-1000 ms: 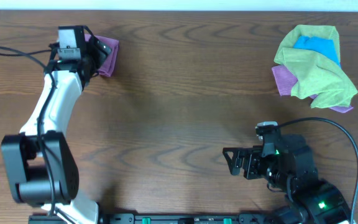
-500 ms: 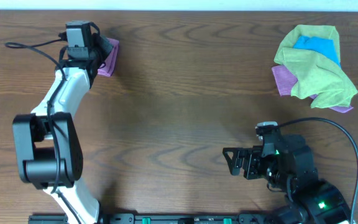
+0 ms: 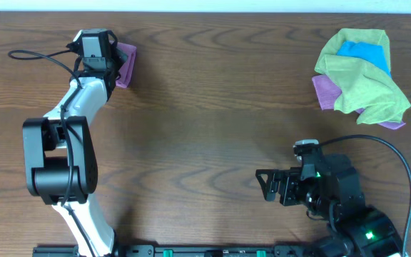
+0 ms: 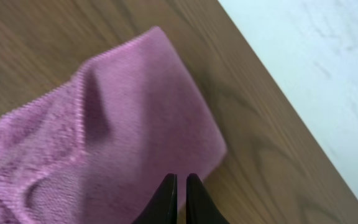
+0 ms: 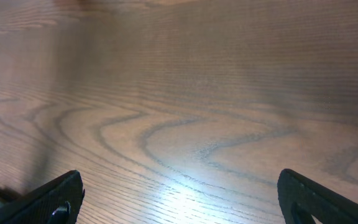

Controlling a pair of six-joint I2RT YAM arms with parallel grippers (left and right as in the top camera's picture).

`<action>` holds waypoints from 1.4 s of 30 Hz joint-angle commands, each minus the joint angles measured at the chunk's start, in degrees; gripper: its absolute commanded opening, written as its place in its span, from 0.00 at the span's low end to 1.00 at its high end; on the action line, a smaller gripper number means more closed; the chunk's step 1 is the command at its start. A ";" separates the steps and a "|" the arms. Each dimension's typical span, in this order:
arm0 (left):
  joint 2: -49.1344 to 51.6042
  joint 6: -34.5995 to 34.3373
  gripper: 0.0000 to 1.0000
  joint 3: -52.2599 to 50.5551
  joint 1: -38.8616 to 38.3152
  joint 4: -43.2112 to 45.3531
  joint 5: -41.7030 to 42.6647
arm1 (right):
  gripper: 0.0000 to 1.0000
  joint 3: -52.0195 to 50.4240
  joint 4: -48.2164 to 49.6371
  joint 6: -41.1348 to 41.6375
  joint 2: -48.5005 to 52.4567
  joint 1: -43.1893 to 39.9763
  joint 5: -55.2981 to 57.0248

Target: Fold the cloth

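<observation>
My left gripper [image 4: 179, 184] has its fingers pressed together at the edge of the cloth [image 4: 123, 124], bunched at the table's [image 3: 205, 107] ten o'clock. I cannot tell whether fabric is caught. My right gripper [image 5: 179, 190] is spread wide at five o'clock.

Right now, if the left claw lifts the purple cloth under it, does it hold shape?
Probably not: the purple cloth shows soft folds and a raised ridge, so it would likely droop. Its fuzzy pile suggests it is light and grippy, not slippery. Pushed across the wooden table, it would likely bunch, not slide.
</observation>
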 commanded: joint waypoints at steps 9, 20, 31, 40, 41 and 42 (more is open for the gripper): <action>0.74 0.87 0.08 0.85 0.31 -4.52 -11.76 | 0.99 -0.15 -0.09 0.79 -0.24 -0.68 -0.44; 0.74 0.90 0.07 0.85 2.34 -8.39 -12.35 | 0.99 -0.15 -0.09 0.79 -0.24 -0.68 -0.44; 0.74 1.29 0.07 0.85 2.84 -10.54 -13.09 | 0.99 -0.15 -0.09 0.79 -0.24 -0.68 -0.44; 0.81 1.29 0.07 0.66 2.84 -12.74 -13.84 | 0.99 -0.15 -0.09 0.79 -0.24 -0.68 -0.44; 0.81 1.31 0.07 0.61 2.84 -12.83 -13.81 | 0.99 -0.15 -0.09 0.79 -0.24 -0.68 -0.44; 0.81 1.29 0.07 0.57 2.84 -13.07 -13.81 | 0.99 -0.15 -0.09 0.79 -0.24 -0.68 -0.44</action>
